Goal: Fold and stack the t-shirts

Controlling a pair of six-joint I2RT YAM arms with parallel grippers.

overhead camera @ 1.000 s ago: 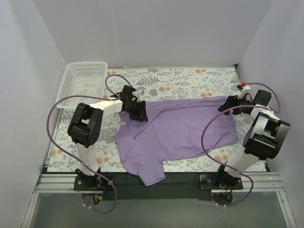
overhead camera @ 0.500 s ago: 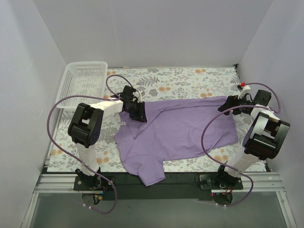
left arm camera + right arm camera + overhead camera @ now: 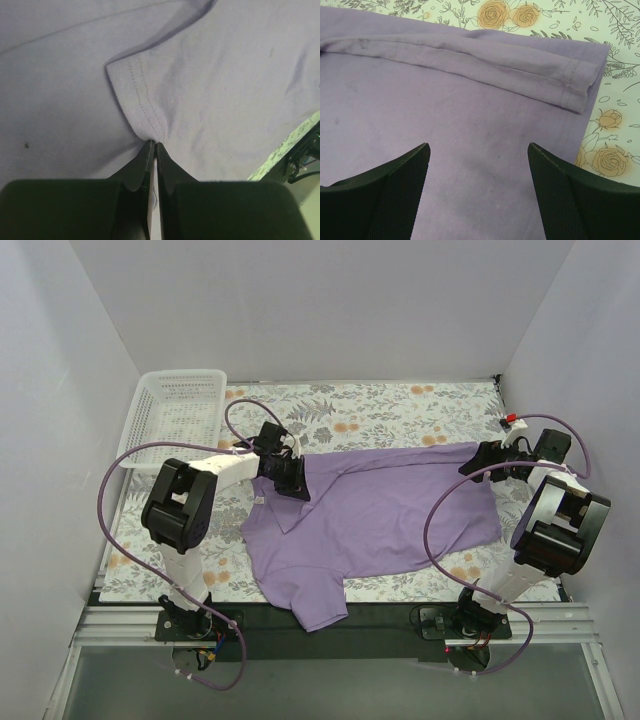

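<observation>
- Your left tool (image 3: 153, 145) pinches the t-shirt (image 3: 380, 515) hem, jaws closed.
- Your right tool (image 3: 477, 150) gapes wide, empty.
- Folding looks barely begun; stacking remains.

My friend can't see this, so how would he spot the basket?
Find the flowery table cover, then follow it to the far left corner. The basket sits there. It is the only white thing with holey sides, unlike the flat purple t-shirt mid-table.
</observation>
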